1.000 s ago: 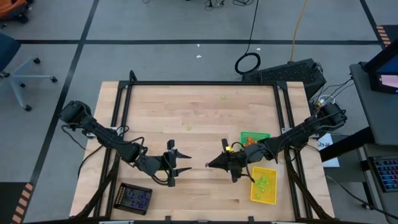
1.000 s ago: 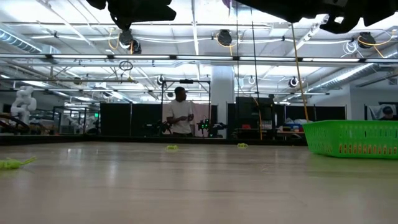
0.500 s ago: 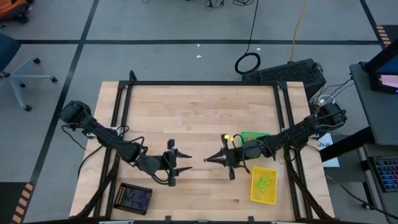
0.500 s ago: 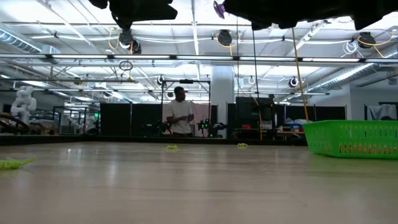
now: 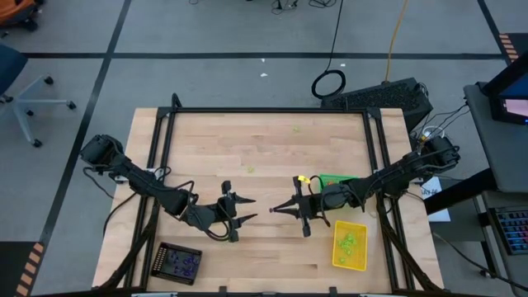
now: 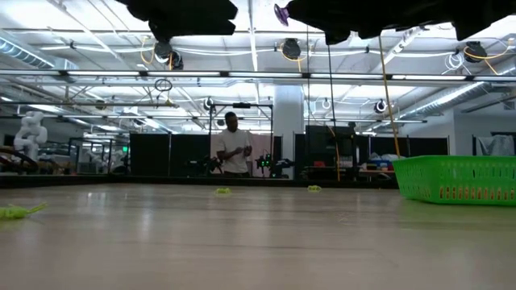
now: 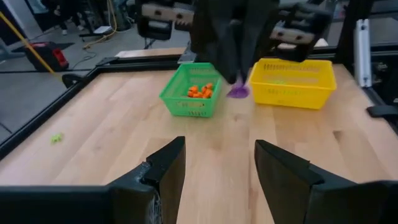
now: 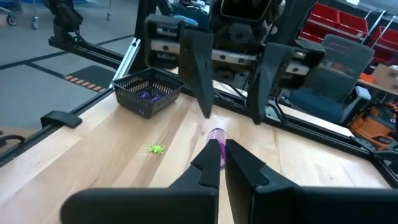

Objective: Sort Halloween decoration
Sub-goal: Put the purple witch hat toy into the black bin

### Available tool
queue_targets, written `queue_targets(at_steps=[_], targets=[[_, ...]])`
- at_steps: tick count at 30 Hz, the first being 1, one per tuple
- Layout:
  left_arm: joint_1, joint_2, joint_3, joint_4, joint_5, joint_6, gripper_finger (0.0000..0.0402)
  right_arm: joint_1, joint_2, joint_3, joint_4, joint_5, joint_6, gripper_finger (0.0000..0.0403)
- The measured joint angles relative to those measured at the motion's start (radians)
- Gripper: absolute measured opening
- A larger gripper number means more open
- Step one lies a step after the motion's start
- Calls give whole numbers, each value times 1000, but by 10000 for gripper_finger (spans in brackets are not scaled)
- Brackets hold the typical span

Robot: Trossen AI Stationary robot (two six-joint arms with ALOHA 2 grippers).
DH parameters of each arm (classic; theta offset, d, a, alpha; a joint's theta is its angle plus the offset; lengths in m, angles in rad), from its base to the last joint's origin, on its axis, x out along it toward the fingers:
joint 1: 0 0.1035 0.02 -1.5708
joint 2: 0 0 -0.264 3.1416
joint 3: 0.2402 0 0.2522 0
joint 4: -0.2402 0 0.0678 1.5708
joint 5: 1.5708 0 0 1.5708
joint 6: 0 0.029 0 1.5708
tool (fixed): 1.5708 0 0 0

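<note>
I have both arms meeting over the middle of the table (image 5: 264, 140), tips facing each other. The right gripper (image 5: 275, 209) is pinched together on a small purple trinket (image 8: 217, 135), held up off the wood; from the left wrist camera that purple piece (image 7: 237, 91) hangs at the fingertips in front of the trays. The left gripper (image 5: 247, 209) waits just opposite it with its fingers (image 7: 163, 168) spread apart and nothing between them.

The green tray (image 7: 187, 91) holds a few orange trinkets (image 7: 199, 91) and sits beside the yellow tray (image 5: 349, 245), which holds lime green pieces (image 5: 347, 241). The black tray (image 5: 178, 262) near the left front corner holds purple pieces (image 8: 148, 95).

Loose lime green trinkets lie on the wood: one (image 5: 297, 129) towards the far edge, one (image 5: 251, 169) nearer the middle, and a spider-like one (image 8: 156, 149) close to the black tray.

In the low view a person (image 6: 234, 150) stands in the room behind the table.

I can read no writing, label or brand on anything.
</note>
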Motion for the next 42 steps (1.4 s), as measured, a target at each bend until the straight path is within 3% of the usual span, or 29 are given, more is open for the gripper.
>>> queue_targets(at_steps=[12, 31, 42], targets=[[34, 98, -1, 216, -5, 105, 191, 0, 0, 0, 10, 0, -2, 0], [35, 108, -1, 276, 8, 140, 191, 0, 0, 0, 9, 0, -11, 0], [60, 108, 0, 297, 111, 154, 191, -2, 0, 0, 9, 0, -11, 0]])
